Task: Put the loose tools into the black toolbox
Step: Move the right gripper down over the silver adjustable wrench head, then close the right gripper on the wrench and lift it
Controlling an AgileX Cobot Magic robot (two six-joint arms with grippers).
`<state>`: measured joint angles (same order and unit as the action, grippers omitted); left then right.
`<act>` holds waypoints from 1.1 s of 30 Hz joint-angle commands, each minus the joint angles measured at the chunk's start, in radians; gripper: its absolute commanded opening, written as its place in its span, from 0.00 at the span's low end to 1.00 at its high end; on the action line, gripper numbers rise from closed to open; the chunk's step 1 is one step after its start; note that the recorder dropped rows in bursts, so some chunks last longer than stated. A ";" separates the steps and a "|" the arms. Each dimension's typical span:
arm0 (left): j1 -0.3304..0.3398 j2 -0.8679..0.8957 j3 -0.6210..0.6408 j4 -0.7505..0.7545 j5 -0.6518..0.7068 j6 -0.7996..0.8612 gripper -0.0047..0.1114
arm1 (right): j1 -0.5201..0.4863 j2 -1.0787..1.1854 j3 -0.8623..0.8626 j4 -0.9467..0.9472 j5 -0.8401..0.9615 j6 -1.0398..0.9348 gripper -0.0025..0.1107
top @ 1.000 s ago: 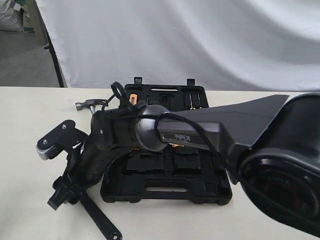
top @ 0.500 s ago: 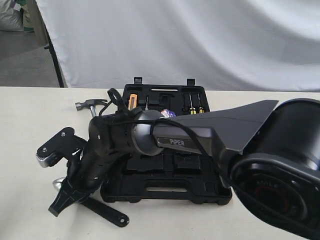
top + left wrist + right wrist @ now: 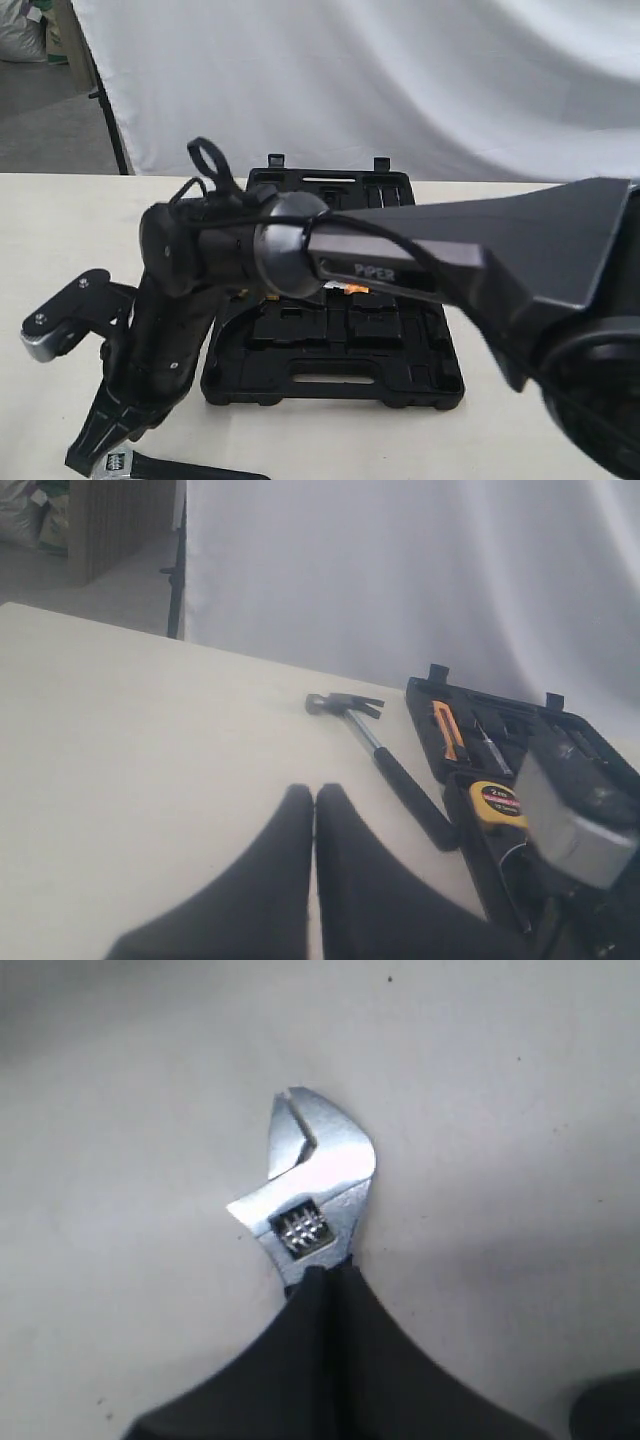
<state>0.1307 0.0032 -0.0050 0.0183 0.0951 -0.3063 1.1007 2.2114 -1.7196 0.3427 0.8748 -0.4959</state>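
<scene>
Your right claw [image 3: 325, 1275] is shut on nothing above the wrench [image 3: 310, 1190], its tips pressed together. In the exterior view that claw [image 3: 95, 450] sits low at the near left corner of the counter [image 3: 40, 220], with the wrench [image 3: 125, 462] along the bottom edge. You can't tell from these views whether the wrench is lifted or lying on the counter. Either way it is well apart from the toolbox [image 3: 400, 380].

Your left claw [image 3: 315, 810] has its tips pressed together with nothing between them, and it hangs over bare counter.

Out from there, the hammer [image 3: 380, 750] lies on the counter, its head away from the toolbox [image 3: 460, 695] and its handle end just beside the box's edge. The box is open flat. A tape measure [image 3: 497, 802] already sits inside it. The right arm [image 3: 420, 270] crosses over the box and hides much of the far half, so the tape roll does not show anywhere.

By my reading you are partway through the job. The utility knife and a screwdriver are seen in their recesses. The wrench still needs carrying over to the box, the hammer is untouched, and the tape roll is already in the box.
</scene>
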 commanded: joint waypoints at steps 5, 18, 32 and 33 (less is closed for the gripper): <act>0.025 -0.003 -0.003 0.004 -0.007 -0.005 0.05 | -0.002 -0.101 -0.001 -0.029 0.111 -0.005 0.02; 0.025 -0.003 -0.003 0.004 -0.007 -0.005 0.05 | 0.040 -0.023 -0.001 -0.084 -0.085 0.197 0.72; 0.025 -0.003 -0.003 0.004 -0.007 -0.005 0.05 | 0.044 0.110 -0.001 -0.072 -0.167 0.135 0.83; 0.025 -0.003 -0.003 0.004 -0.007 -0.005 0.05 | 0.044 0.117 -0.001 -0.068 -0.163 0.122 0.83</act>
<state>0.1307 0.0032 -0.0050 0.0183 0.0951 -0.3063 1.1444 2.3034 -1.7196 0.2695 0.7118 -0.3419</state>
